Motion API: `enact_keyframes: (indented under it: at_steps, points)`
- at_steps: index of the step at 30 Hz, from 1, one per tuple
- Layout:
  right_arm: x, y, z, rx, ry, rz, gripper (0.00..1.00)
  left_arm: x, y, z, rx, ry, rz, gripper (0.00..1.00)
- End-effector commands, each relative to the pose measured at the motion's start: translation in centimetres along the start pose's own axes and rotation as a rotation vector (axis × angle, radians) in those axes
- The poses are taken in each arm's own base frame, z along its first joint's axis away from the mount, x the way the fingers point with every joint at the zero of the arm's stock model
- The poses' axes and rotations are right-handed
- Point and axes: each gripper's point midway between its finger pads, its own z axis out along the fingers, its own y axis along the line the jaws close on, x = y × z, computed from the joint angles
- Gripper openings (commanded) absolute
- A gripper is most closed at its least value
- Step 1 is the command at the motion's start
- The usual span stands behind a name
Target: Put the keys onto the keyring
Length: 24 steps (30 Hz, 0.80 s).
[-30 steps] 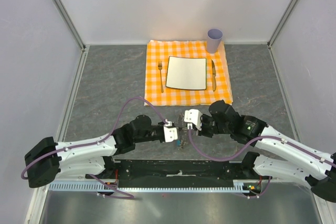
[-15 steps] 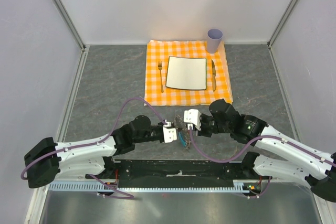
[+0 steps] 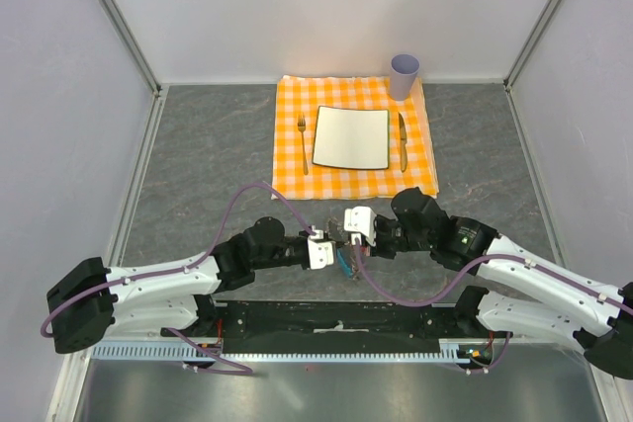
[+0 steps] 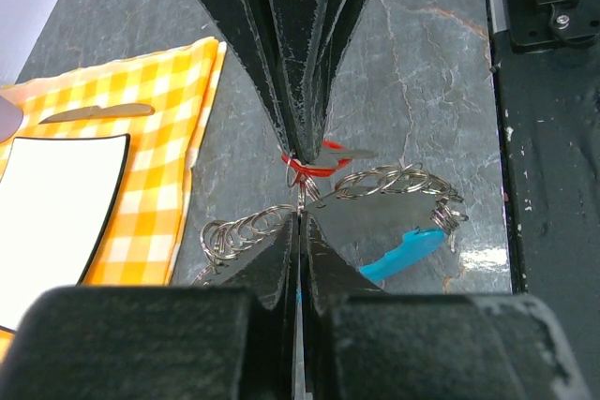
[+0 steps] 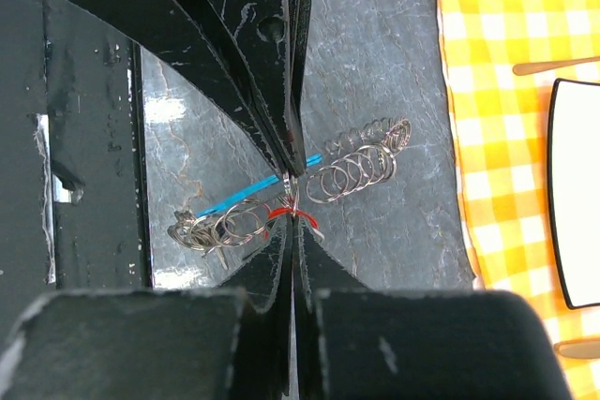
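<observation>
At the near edge of the table (image 3: 198,165), just in front of the two arm bases, the left gripper (image 4: 300,220) and the right gripper (image 5: 292,229) meet tip to tip, well above the stone-grey surface. The left gripper has its fingers pressed together with only a thin slit between them, and in the left wrist view a fine wire of the keyring (image 4: 398,180) runs into this slit, so it seems to pinch one ring of the chain. The right gripper is also closed, and its narrow tips hold the red key (image 4: 305,172), whose small red head sits directly at the point where both pairs of fingertips come together. The grey blade of the key points away to the side. The keyring hangs below the tips: one bundle of silvery rings spreads to one side, a second bundle to the other side, and the curved blue tab (image 4: 403,250) hangs in the air just beside the rings. Whether the key is already threaded on a ring I cannot tell, because the fingertips cover this place. Farther away on the table lies an orange checked cloth (image 3: 292,170) with a white square plate (image 3: 351,137), a fork (image 3: 303,143) on its left, a knife (image 3: 403,141) on its right, and a pale purple cup (image 3: 404,74) at the far corner.
</observation>
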Motion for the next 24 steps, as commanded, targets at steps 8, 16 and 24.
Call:
enact_keyframes:
  at_steps: [8,16,24]
  points:
    - [0.1,-0.1,-0.2,0.004,0.015,-0.006,0.0,-1.1,3.5,-0.2,-0.173,-0.008,0.025,0.02]
    - [0.1,-3.8,-2.3,0.236,0.04,-0.024,0.0,-0.9,6.8,-1.6,-0.323,0.082,0.08,0.02]
    - [-0.8,-4.9,-3.6,0.323,-0.003,-0.013,0.0,-2.9,10.8,-5.5,-0.55,0.089,0.145,0.02]
